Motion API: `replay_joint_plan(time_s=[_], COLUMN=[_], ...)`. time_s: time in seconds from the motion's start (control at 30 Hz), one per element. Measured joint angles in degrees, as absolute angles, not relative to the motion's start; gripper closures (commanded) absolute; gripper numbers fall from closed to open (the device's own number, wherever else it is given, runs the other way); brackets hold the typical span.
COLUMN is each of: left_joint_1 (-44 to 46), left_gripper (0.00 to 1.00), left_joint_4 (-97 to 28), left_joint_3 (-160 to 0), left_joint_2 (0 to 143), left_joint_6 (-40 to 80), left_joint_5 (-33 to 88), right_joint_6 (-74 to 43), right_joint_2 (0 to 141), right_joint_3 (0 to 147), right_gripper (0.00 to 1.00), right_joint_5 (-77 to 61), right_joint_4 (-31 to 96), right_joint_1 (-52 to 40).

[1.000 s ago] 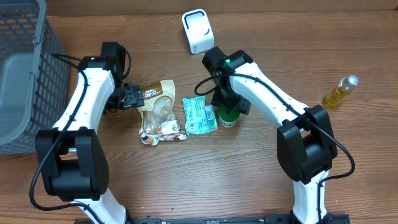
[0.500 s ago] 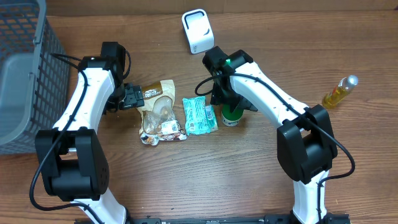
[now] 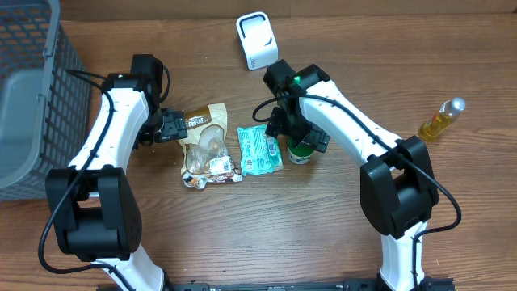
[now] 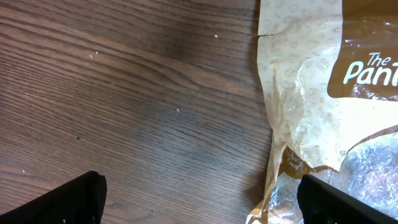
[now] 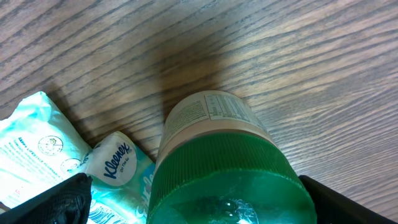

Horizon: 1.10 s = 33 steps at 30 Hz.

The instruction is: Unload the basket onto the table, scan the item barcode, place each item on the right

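Standing upright, green-lidded jar (image 5: 230, 168)

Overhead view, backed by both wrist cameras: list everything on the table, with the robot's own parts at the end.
grey plastic mesh basket: one, grey, left edge
white boxy barcode scanner: one, white, far centre
tan snack bag with a clear window: one, tan and brown, left of centre
teal Kleenex tissue pack: one, teal and white, just right of the bag
green-lidded jar: one, green lid, pale label, right of the tissue pack
yellow bottle with a silver cap: one, yellow, far right
wooden table: one, brown, under everything
left gripper: one, black, open, at the bag's end
right gripper: one, black, open, over the jar
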<state>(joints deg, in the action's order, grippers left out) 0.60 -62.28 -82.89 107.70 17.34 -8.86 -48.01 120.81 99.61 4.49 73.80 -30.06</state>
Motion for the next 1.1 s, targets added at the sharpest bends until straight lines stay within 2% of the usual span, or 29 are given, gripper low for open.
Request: replay_joint_plan(time_s=[0.5,0.6,0.8,1.1], left_joint_1=[0.6,0.6,0.6,0.6], left_gripper=[0.01,0.01,0.01,0.0], left_joint_4=[-62.3,-62.3,-62.3,-62.3], left_joint_3=[-82.9,-82.9,-82.9,-82.9], left_joint_2=[107.7,107.7,107.7,107.7], left_joint_6=[17.3,17.3,17.3,17.3], left_joint_5=[-8.9,-8.9,-8.9,-8.9], right_joint_6=[-49.1,-49.2,-49.5,-49.5], right_joint_2=[120.8,120.8,120.8,120.8], right_joint_3=[98.1,98.1,98.1,98.1], right_gripper=[0.0,0.04,0.2,0.28], right_joint_5=[2.3,2.3,2.3,2.6], right_joint_4=[73.9,73.5,73.2,73.0], right_joint_1=[-30.1,-30.0,-30.0,-30.0])
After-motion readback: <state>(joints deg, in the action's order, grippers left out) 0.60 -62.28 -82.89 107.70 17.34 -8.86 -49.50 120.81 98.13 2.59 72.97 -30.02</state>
